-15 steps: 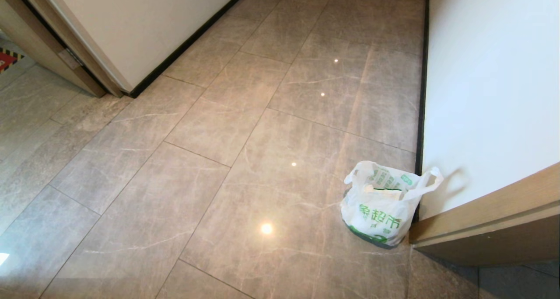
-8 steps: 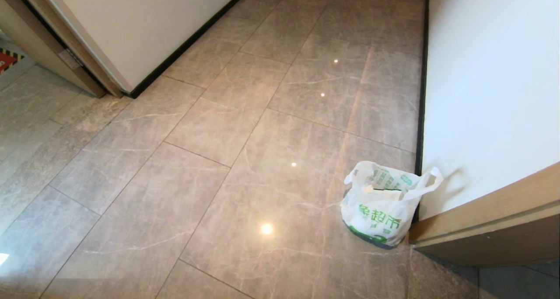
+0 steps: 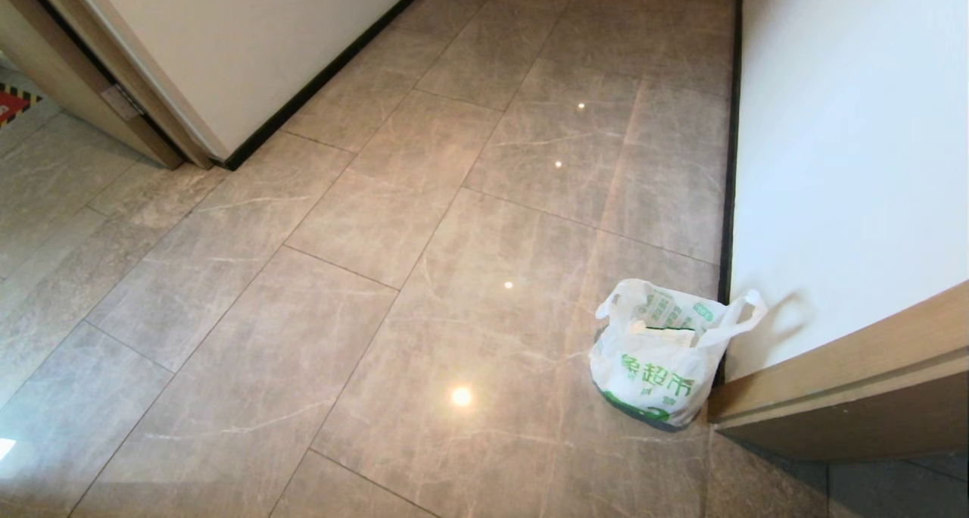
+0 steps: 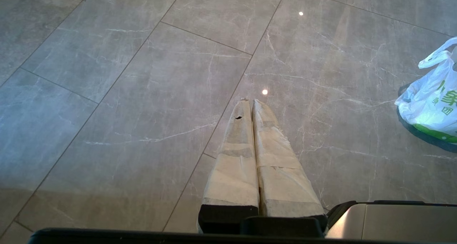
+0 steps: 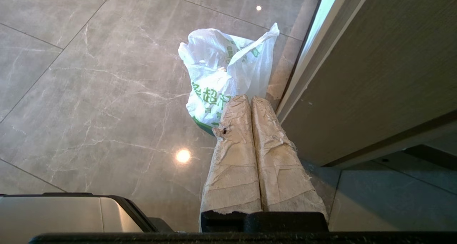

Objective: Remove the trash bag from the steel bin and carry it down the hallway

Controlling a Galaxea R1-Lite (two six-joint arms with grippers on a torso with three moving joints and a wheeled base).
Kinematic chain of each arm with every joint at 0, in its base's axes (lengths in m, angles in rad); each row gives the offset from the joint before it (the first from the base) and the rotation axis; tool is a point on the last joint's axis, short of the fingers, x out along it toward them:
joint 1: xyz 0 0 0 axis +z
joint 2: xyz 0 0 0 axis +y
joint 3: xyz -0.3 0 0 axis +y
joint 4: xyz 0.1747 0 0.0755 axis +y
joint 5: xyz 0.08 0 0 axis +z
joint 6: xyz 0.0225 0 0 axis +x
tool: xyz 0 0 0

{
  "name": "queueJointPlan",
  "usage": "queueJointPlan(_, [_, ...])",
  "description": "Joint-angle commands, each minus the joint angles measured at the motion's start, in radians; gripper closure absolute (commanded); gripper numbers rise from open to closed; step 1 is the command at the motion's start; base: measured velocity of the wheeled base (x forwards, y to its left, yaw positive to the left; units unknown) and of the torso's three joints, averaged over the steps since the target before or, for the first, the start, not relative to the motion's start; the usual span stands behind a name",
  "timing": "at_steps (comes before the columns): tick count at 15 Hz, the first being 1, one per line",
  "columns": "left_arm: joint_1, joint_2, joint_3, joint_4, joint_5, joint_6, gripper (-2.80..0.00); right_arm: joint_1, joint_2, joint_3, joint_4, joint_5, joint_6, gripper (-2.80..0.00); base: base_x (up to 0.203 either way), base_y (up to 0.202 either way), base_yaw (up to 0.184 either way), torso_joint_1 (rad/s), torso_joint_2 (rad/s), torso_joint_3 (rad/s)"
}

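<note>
Your head view looks forward and steeply down from high up over the hallway floor [image 3: 424,276], taking in both walls and the trash bag [image 3: 655,359] by the right wall [image 3: 840,170]. Your left wrist view sits low, facing along its closed left gripper [image 4: 250,103] over bare tiles, bag [image 4: 430,103] at the frame edge. Your right wrist view, also low, faces past the closed right gripper [image 5: 248,99] at the bag [image 5: 221,69] close by. All three share the bag and the surrounding tiles.
</note>
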Motion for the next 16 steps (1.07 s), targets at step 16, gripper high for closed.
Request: queueJointPlan(16, [0.0, 0.0, 0.0, -0.002, 0.003, -0.015, 0.0, 0.0, 0.0, 0.0, 0.003, 0.001, 0.0, 0.0, 0.0, 0.0, 0.0, 0.001, 0.0, 0.083])
